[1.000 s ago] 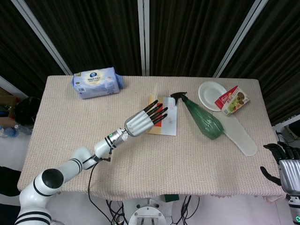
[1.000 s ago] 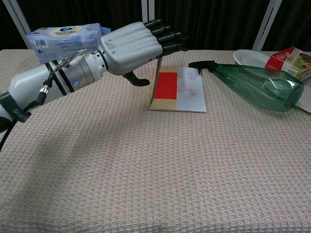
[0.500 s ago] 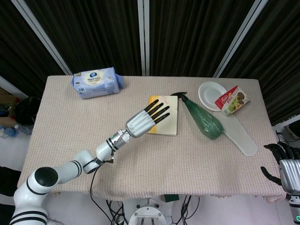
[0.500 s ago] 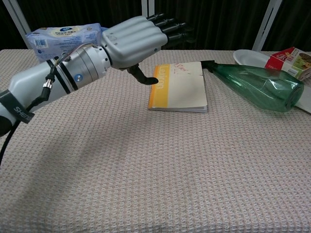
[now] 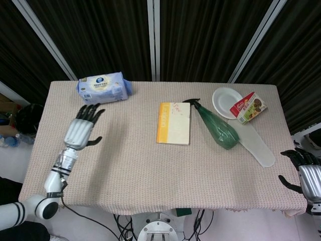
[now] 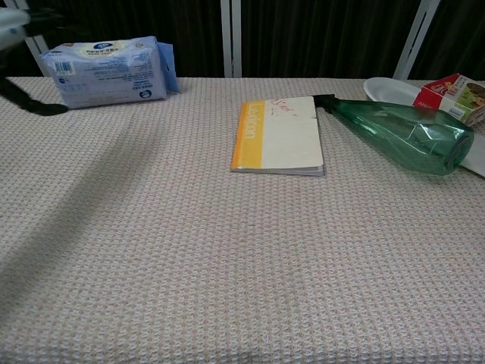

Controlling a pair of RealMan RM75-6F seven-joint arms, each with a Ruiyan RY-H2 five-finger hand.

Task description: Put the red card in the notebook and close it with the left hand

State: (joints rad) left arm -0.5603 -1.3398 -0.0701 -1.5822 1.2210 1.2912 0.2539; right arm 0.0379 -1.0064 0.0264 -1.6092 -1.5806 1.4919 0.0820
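The notebook [image 5: 174, 123] lies closed in the middle of the table, cream cover up with an orange spine strip on its left; the chest view shows the notebook [image 6: 278, 135] the same way. No red card shows in either view. My left hand [image 5: 83, 130] is over the table's left side, well away from the notebook, fingers spread and holding nothing; in the chest view only a sliver of the left hand [image 6: 14, 21] shows at the top left corner. My right hand [image 5: 304, 173] hangs off the table's right front corner, fingers apart and empty.
A blue wipes pack [image 5: 103, 88] lies at the back left. A green spray bottle [image 5: 215, 125] lies on its side right of the notebook. Behind it are a white plate [image 5: 226, 101], a snack box [image 5: 249, 107] and a pale flat paddle [image 5: 257, 144].
The notebook cover went from standing open over the red card to shut. My left hand then left the notebook and swung far left, ending over the table's left side.
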